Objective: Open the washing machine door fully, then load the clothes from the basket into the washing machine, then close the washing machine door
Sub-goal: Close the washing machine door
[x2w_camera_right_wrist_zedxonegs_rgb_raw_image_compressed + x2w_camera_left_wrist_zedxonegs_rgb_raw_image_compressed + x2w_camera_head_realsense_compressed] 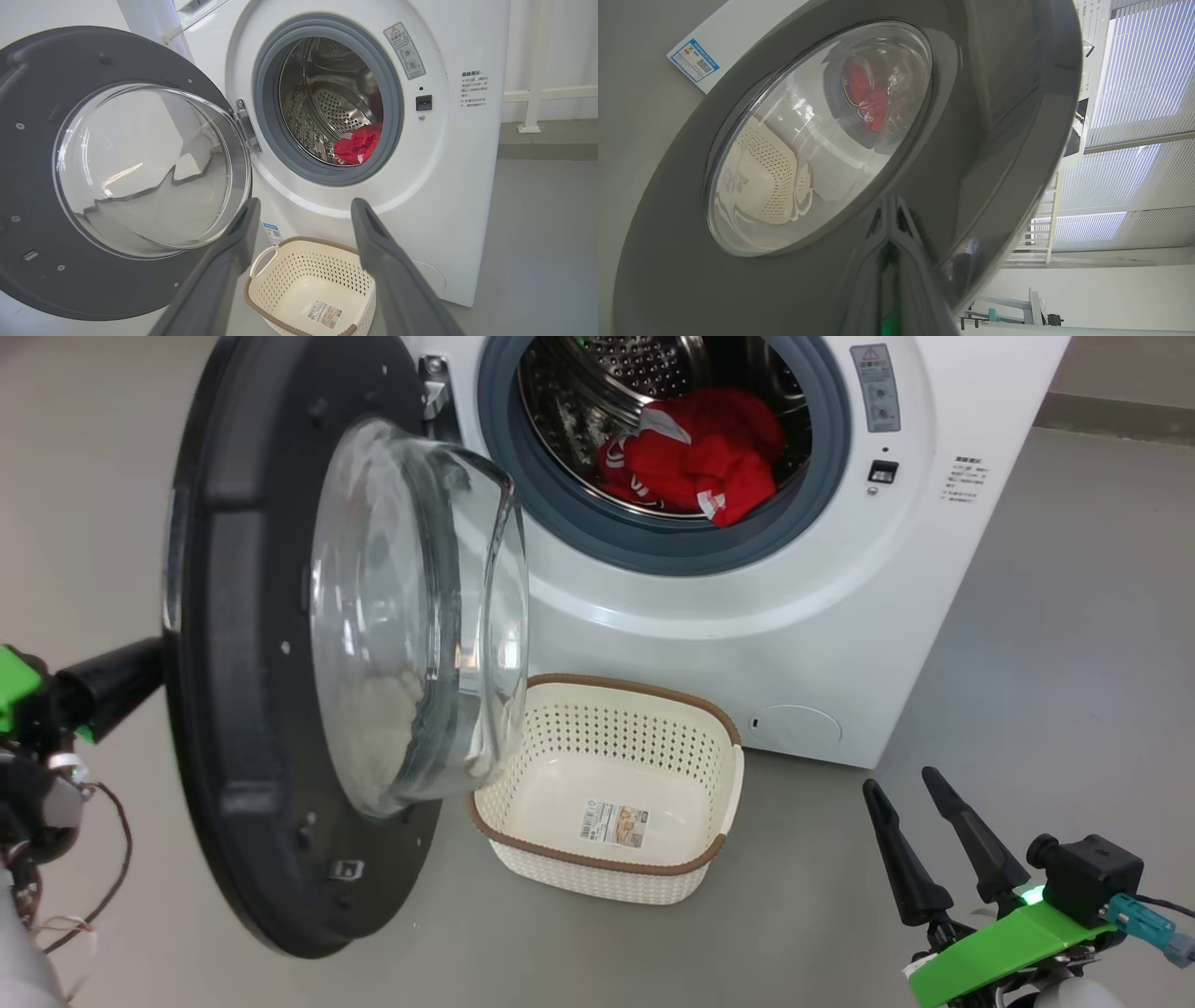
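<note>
Left claw (121, 681) pinched shut, tips pressed on outer face of washing machine door (233, 616), held open at left. Right claw (904, 789) spread wide, nothing held. Clothes (700, 462) seen inside washing machine (794, 644); basket (607, 728) empty on floor. Closing step judged in hand: door to be pushed right until latched.

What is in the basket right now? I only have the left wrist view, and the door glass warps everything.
Observer: The basket is empty except for a paper label on its bottom.
Operator: Then where is the laundry?
Observer: The red clothes lie in the drum of the washing machine.
Operator: And the other arm?
Observer: The right claw is open, holding nothing, low and to the right of the basket.
</note>
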